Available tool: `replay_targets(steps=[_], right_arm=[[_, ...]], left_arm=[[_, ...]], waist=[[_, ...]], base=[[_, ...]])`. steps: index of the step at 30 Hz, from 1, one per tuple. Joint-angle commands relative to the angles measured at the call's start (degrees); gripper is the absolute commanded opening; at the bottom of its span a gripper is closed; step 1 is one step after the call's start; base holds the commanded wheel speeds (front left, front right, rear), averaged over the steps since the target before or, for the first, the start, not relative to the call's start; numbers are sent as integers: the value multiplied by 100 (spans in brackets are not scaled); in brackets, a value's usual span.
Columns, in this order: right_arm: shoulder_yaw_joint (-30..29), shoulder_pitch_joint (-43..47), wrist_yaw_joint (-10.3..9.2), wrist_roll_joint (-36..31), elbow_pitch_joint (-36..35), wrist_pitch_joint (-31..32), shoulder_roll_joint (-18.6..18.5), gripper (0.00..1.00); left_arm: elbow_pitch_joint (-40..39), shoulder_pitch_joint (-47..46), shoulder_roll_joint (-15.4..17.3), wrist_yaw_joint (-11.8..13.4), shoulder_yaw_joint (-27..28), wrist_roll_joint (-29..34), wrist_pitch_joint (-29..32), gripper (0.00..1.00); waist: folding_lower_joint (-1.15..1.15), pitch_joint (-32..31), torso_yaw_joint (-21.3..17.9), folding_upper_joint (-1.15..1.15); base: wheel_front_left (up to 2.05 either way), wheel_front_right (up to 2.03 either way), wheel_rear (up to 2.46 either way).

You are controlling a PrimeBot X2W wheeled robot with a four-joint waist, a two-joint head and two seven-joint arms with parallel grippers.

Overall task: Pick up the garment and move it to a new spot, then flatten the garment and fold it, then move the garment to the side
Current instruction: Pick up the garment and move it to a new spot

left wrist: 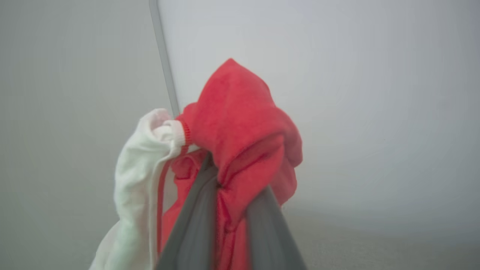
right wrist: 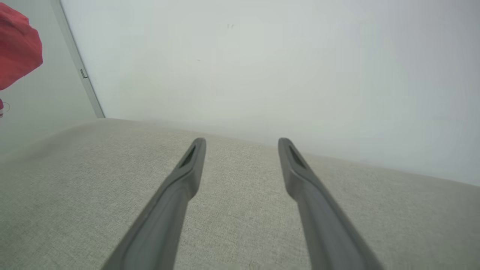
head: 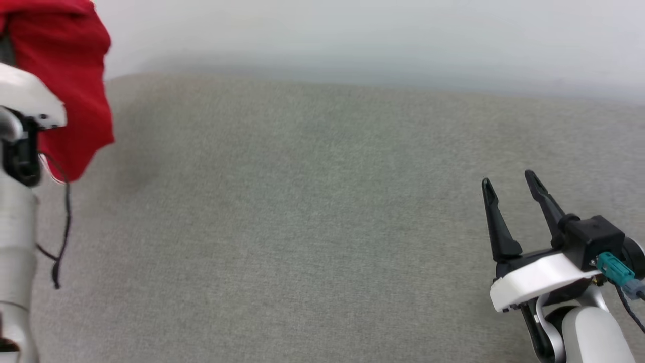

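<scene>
Two tools, one loaded. Starting at the left tool (left wrist: 234, 187): pinched narrow on a bunch of the garment (left wrist: 240, 123), red fabric squeezed in the slim gap and spilling up over the tips. Just beside that bunch, to the left in the wrist view, a white sleeve (left wrist: 135, 180) with a red-striped cuff, drooping.

Held high at the far left edge of the head view, lifted off the desk (head: 302, 227). Long axis roughly vertical, hanging down from the pinch; lower hem apparently not touching the grey cloth surface, though partly hidden behind the pale forearm.

Outward from there, bare desk across the whole middle. Well apart at the lower right, the right tool (head: 508, 179): spread wide, holding nothing, aimed toward the pale wall (head: 352, 35), well above the desk. From that tool, garment up and far to the left, no more than a red edge in the corner of its wrist view.

Judged step: carrying to a new spot. Probably calls for swinging the left arm inward over the middle, then lowering. Left arm nearer by far. Risk: a bunched grip, so a likely landing in a heap that needs spreading.
</scene>
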Motion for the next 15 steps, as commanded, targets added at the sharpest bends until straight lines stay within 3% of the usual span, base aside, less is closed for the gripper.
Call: replay_targets(steps=[1,8,15], right_arm=[[-10,85,-2,33,-11,5,0,100],[-68,396,-2,82,-67,128,2,100],[-159,655,-2,149,-176,198,2,100]], left_arm=[[-30,-65,-82,21,-29,5,-54,0],[-284,232,-878,-91,-389,-4,-193,0],[-620,742,-1884,-262,-900,-167,62,0]], waist=[[1,-196,-175,0],[1,-512,-631,0],[1,-695,-1075,0]], base=[[0,0,0],[0,0,0],[0,0,0]])
